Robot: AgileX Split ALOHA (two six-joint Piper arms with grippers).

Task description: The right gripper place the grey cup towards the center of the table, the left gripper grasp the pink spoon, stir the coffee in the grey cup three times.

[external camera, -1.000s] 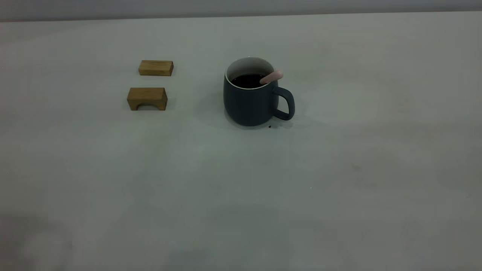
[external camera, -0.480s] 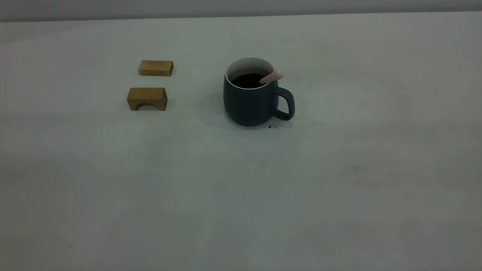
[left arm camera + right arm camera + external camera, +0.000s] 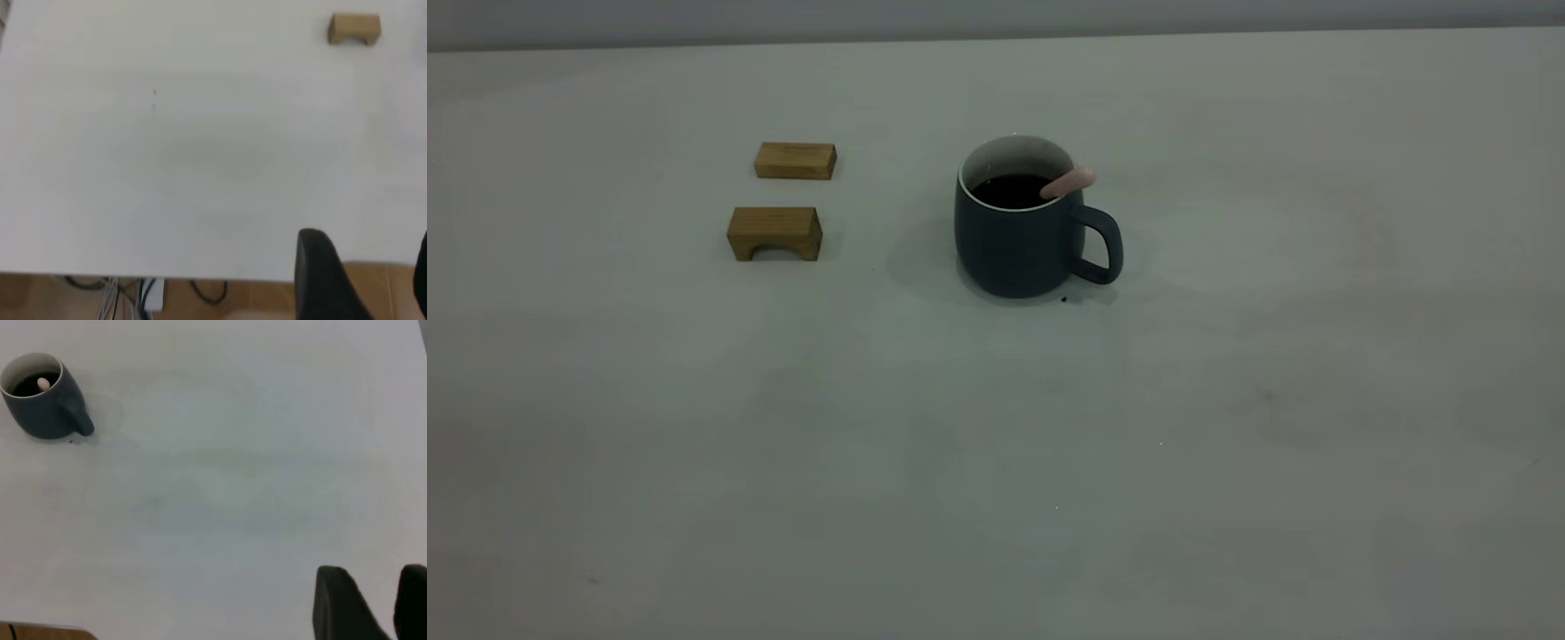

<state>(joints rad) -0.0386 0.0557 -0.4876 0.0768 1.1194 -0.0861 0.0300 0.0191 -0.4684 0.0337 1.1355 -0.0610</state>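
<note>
While parted and empty, right pincer [image 3: 373,603] well apart from grey cup [image 3: 41,403].

My exterior camera looks down at a slant across the tabletop [image 3: 1227,400] from in front. My left wrist camera hangs high over its near edge; my right wrist camera too, sharing the grey cup [image 3: 1018,236] [image 3: 41,403] with the exterior.

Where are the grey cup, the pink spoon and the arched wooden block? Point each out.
grey cup [image 3: 1014,249]: exterior view, front of its body.
pink spoon [image 3: 1069,181]: exterior view, handle end on the rim.
arched wooden block [image 3: 774,229]: exterior view, front face.
</note>
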